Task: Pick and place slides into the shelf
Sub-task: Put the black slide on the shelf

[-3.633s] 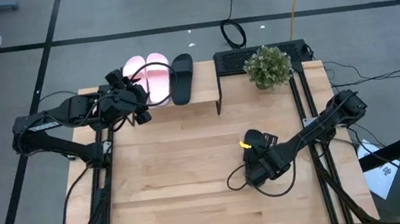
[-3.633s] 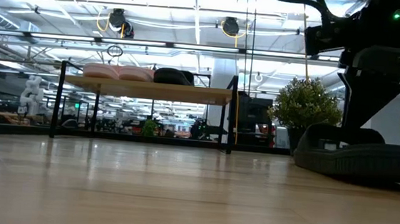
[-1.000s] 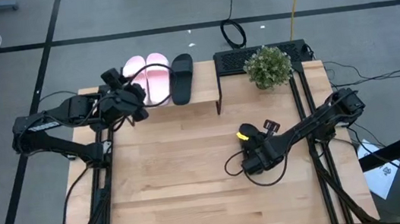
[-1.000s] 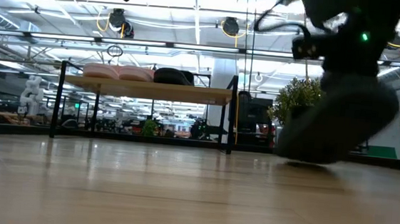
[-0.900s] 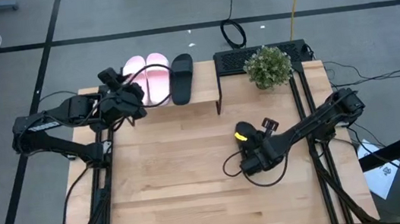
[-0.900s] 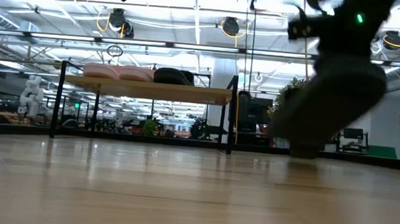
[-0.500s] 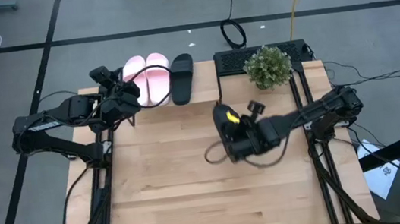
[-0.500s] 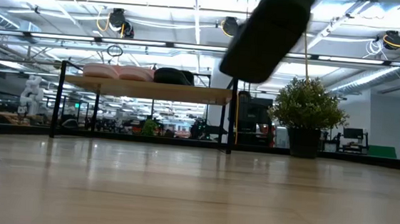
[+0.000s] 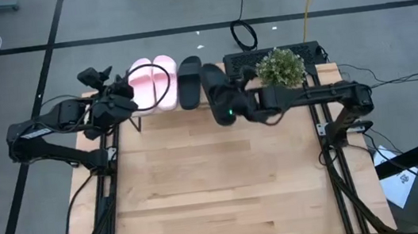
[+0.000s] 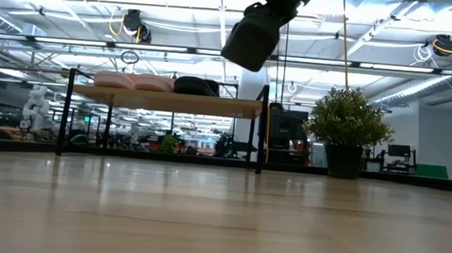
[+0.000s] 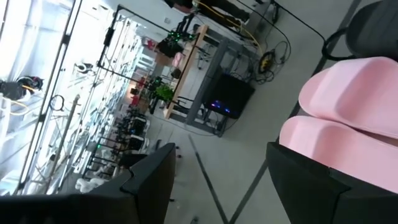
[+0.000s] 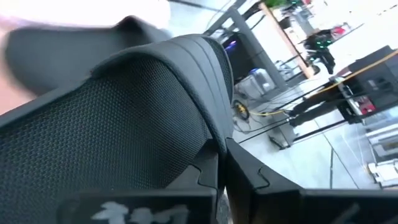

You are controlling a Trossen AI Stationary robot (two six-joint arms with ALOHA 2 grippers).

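The shelf (image 10: 167, 100) stands at the table's far edge. On its top board rest the pink pair (image 9: 153, 82) (image 10: 132, 81) and one black slide (image 9: 189, 81) (image 10: 195, 85), on their soles. My right gripper (image 9: 241, 106) is shut on the second black slide (image 9: 212, 80) (image 10: 253, 33), high above the shelf's right part. My left gripper (image 9: 100, 78) hangs open in the air beside the shelf's left end; its wrist view shows the pink pair (image 11: 348, 118) beyond the fingers. My right gripper holds the black slide by its wide mesh strap (image 12: 155, 106), at the strap's ridged edge just ahead of the fingers (image 12: 249, 177). It comes level from the table's right side. The slide is lifted clear and hangs tilted above the shelf.
A potted plant (image 9: 280, 68) (image 10: 343, 128) stands on the table's far right, right of the shelf and close behind my right arm. Black frame rails run along both table sides. The wooden tabletop (image 9: 218, 188) spreads in front of the shelf.
My right gripper has carried the black slide from the table's right middle up and toward the far edge and left, to above the shelf's right part; the slide has gone from low over the table to high in the air. My left gripper has drawn left, away from the pink pair.
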